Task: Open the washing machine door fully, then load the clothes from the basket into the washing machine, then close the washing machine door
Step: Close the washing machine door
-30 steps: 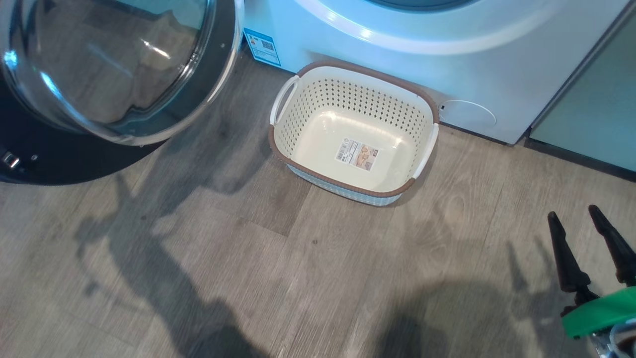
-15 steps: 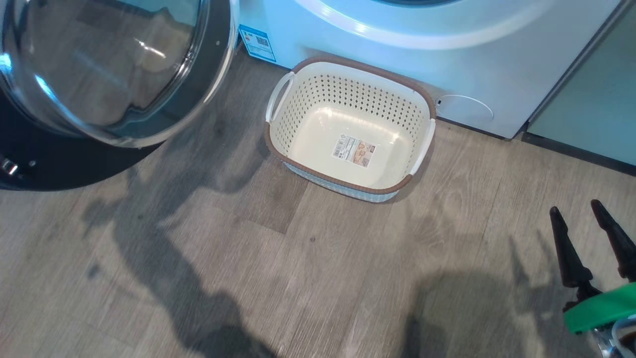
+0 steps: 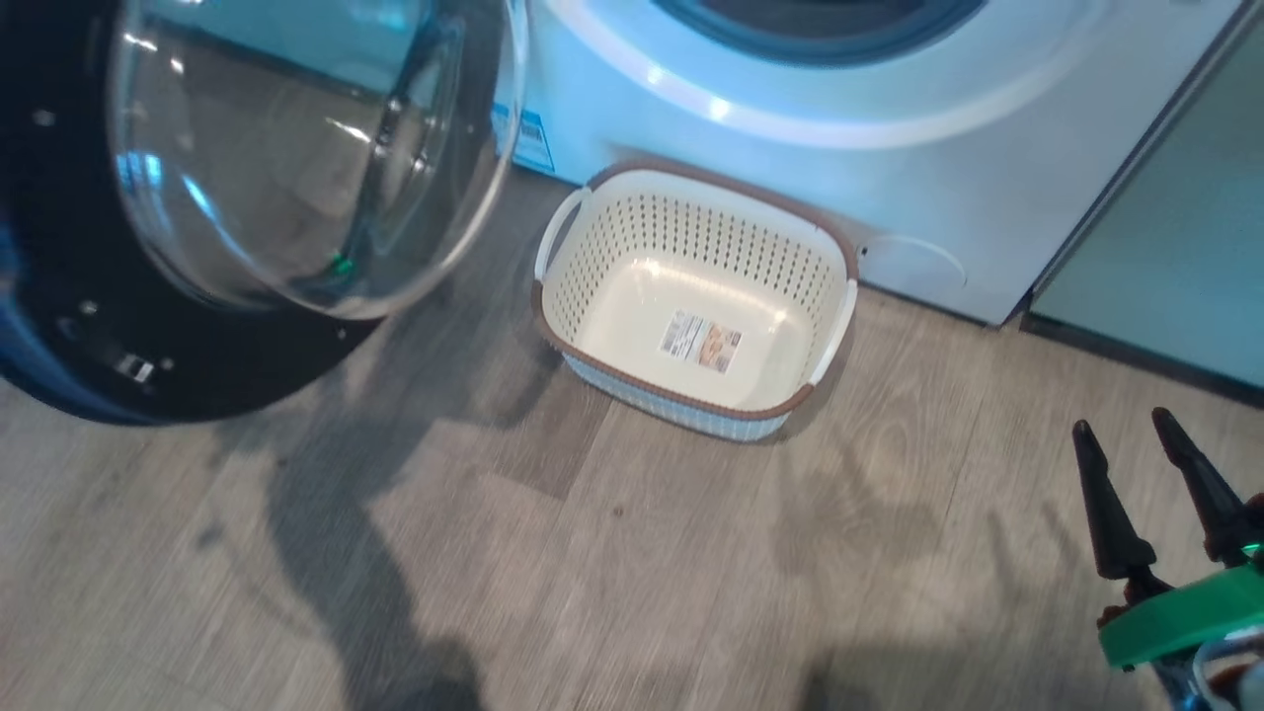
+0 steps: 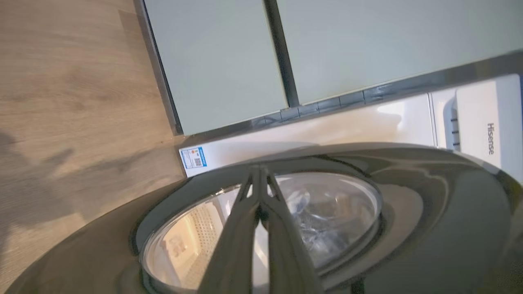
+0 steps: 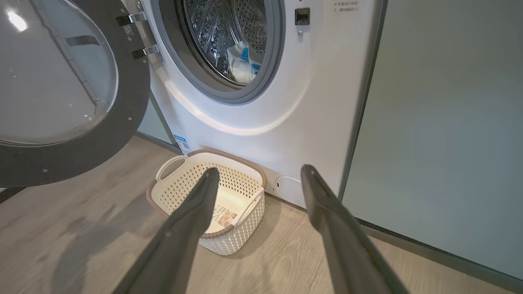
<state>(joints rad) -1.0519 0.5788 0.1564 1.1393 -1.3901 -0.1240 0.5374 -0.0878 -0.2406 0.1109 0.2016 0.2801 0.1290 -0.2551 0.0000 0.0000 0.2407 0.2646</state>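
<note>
Washing machine door (image 3: 247,197) hangs open, left of washing machine (image 5: 294,102). Basket (image 3: 691,232) on floor at machine front, bottom label showing. R wrist view looks into drum: clothes (image 5: 241,61) inside. L wrist view: left gripper (image 4: 260,175) pinched shut, nothing held, tips at door's outer face; contact unclear. Right gripper (image 3: 1123,423) spread wide, nothing held.
</note>
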